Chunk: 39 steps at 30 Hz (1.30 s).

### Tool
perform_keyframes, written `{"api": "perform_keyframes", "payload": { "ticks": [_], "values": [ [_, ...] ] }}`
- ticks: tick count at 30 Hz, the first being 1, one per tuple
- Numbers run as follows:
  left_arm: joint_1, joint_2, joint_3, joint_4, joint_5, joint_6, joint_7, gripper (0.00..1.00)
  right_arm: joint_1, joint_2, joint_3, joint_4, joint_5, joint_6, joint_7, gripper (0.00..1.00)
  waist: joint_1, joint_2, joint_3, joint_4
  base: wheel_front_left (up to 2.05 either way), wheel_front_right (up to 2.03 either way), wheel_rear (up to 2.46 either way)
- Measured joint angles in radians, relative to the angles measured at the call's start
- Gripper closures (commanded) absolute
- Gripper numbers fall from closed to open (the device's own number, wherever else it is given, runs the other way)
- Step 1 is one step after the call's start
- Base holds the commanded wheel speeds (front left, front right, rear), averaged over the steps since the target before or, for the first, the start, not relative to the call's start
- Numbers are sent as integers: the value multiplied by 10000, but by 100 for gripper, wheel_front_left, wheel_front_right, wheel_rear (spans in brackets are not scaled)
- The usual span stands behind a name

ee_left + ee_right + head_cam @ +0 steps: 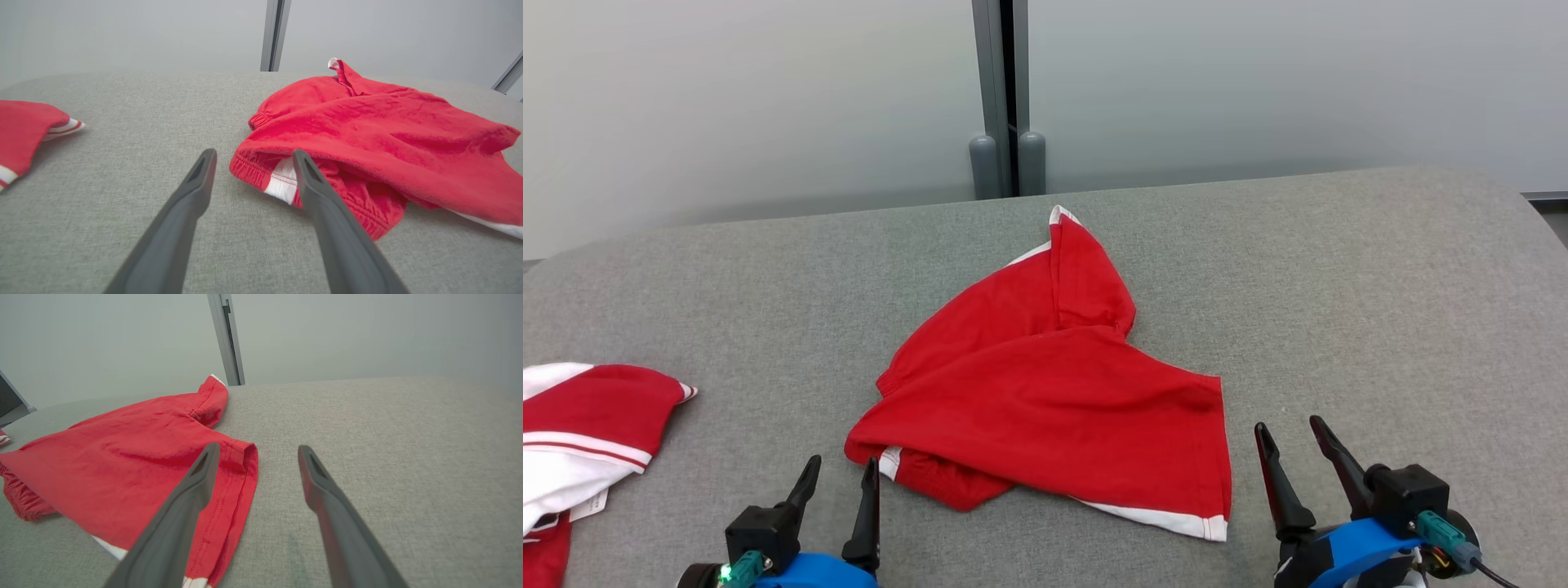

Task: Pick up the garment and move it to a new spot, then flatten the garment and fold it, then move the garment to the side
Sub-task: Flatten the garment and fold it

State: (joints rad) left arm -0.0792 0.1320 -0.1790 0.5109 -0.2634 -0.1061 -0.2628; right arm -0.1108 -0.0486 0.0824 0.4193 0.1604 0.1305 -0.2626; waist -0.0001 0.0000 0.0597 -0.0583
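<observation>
The garment (1054, 400) is a red pair of shorts with white trim, lying crumpled in the middle of the grey table (1380, 310). My left gripper (843, 472) stands open just in front of its near left corner, with nothing between the fingers. In the left wrist view the garment (367, 134) lies ahead and to the right of the left gripper (253, 157), whose right finger overlaps the elastic waistband. My right gripper (1286, 431) stands open just right of the garment's hem. In the right wrist view the garment (135, 465) lies to the left of the right gripper (257, 451).
A second red and white garment (580, 433) lies at the table's left edge, also seen in the left wrist view (24, 130). A grey post (1005, 98) stands behind the table against a pale wall.
</observation>
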Motion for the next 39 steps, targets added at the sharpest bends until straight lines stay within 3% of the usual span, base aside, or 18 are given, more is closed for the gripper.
{"api": "perform_keyframes", "payload": {
  "ticks": [7,14,25,26,27,28,39],
  "values": [
    [194,-376,293,27,481,-90,0,0,141,-2,263,288,-65,0,0,0,0,0,-182,50,0,0,0],
    [220,-470,357,65,642,-180,0,0,124,10,1388,1944,226,2,0,0,1,0,-81,292,0,0,0],
    [216,-472,270,25,598,-226,0,0,-329,8,1574,3160,357,2,-31,0,1,0,126,590,0,0,0],
    [214,-451,245,8,575,-226,0,0,-373,4,1622,3214,359,2,-33,16,1,0,156,598,0,0,0],
    [206,-445,221,-13,525,-228,-2,0,-414,4,1661,3266,385,2,-36,77,1,0,186,603,0,0,0],
    [203,-437,190,-31,506,-228,0,0,-447,0,1674,3241,477,2,-42,100,1,0,219,603,0,0,0],
    [44,-267,-671,-155,161,-228,0,0,-1201,2,704,1942,614,0,-13,100,2,0,480,721,0,0,0]
  ]
}}
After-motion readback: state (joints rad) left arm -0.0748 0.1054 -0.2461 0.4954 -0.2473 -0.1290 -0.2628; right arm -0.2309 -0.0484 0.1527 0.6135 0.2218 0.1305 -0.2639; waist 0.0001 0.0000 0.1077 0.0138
